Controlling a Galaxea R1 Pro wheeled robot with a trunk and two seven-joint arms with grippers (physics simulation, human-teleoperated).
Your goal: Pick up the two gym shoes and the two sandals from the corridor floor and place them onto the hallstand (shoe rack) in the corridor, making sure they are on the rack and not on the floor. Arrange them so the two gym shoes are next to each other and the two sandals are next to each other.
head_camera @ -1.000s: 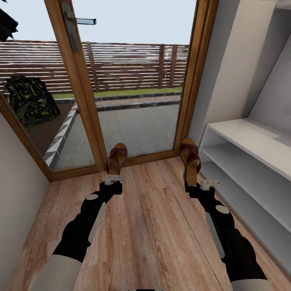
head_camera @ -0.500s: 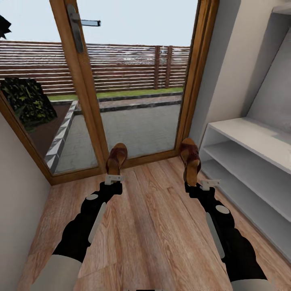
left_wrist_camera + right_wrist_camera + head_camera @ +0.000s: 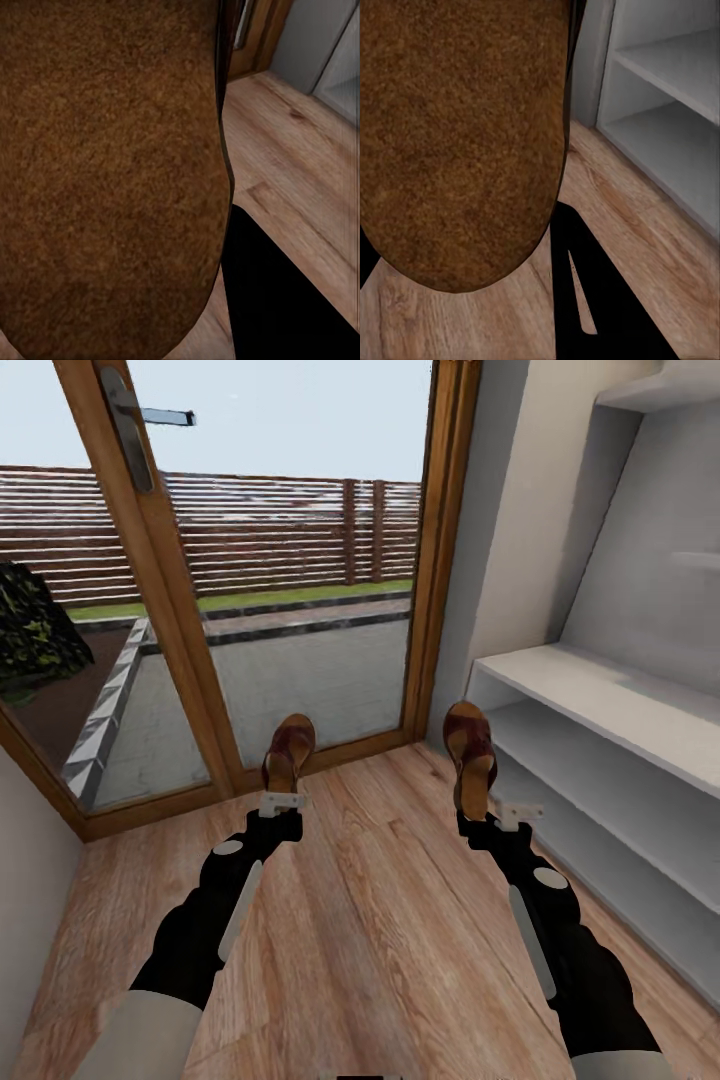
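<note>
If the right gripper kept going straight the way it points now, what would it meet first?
Probably the wood-framed glass door beyond the dark brown sandal that the right gripper holds, though depth is unclear. The pale grey-white hallstand lies off to its right.

The corridor floor (image 3: 380, 920) is light brown wood-grain planking, running from the near edge to the glazed door's wooden frame at the far end. On it at the right stands the pale hallstand (image 3: 620, 760), its bench top and two open shelves bare.
</note>
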